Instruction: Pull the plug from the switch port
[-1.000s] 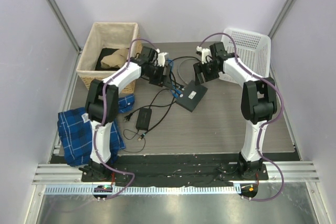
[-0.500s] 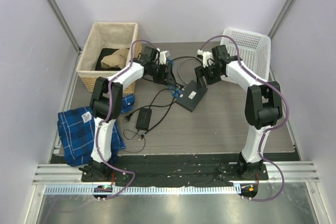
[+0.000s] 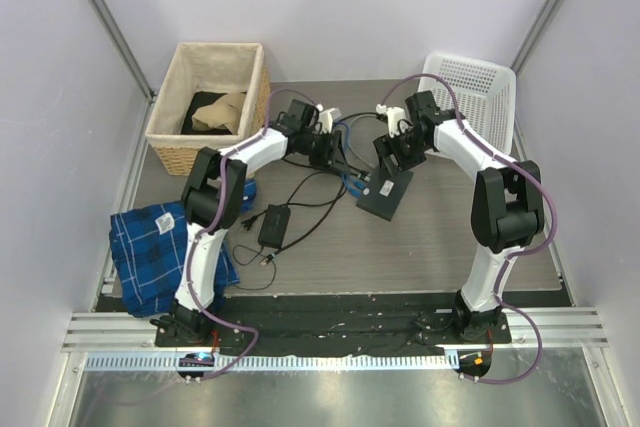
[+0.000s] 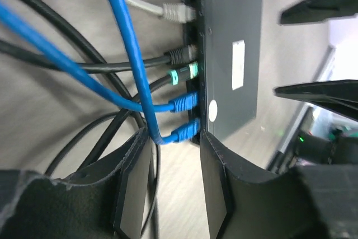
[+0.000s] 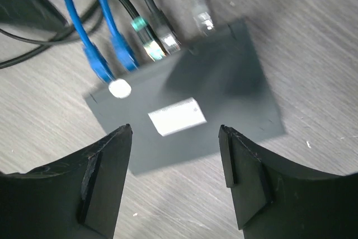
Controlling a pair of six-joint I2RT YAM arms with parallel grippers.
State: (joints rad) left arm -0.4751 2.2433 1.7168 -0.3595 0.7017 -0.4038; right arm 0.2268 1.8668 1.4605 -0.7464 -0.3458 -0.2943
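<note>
Where it lies flat in the middle of the desk (image 3: 420, 247), between the two arms, the switch port (image 3: 385, 197) shows its white label (image 4: 238, 64) upward, with five cables (image 4: 84, 68) seated along one long side. At that side the left fingers (image 4: 215, 177) stand apart, open, flanking the end blue plug (image 4: 184, 131) without visibly pressing it. Over the opposite edge the right fingers (image 5: 103, 183) are spread wide, open; contact cannot be judged. A black adapter brick (image 3: 274, 225) rests nearer the left arm.
</note>
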